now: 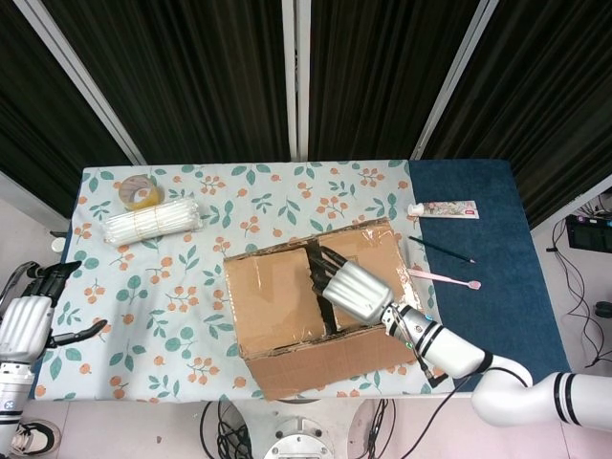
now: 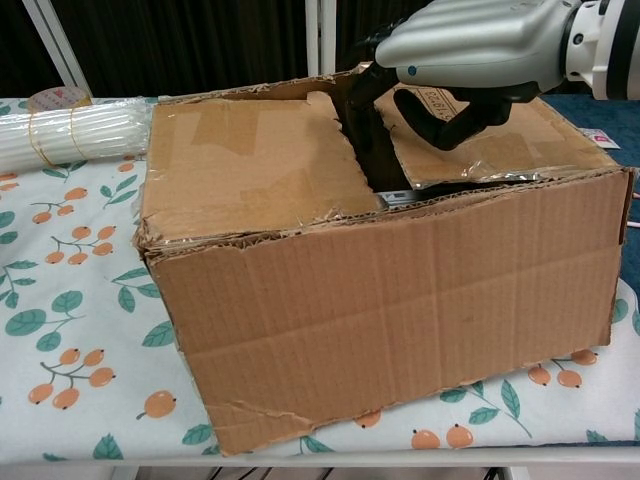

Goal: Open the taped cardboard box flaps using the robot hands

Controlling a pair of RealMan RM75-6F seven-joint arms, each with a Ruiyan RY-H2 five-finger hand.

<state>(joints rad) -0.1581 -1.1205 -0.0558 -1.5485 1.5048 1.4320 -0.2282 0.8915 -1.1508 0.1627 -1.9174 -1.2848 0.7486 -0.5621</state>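
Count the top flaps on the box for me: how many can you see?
2. The left flap lies flat; the right flap sits beside it across a dark gap, where the right hand reaches in. Any inner flaps would be hidden.

Head cam looks steeply down from above the robot, far enough to take in the whole table (image 1: pixel 239 206) w/ dark curtains behind. Chest cam sits low at the table's near edge, facing fwd, very close to the cardboard box (image 2: pixel 380 300). Both views share the box (image 1: pixel 316 306), the right hand (image 1: pixel 349 287) over its top seam, and the white bundle (image 1: pixel 151 222) at far left.
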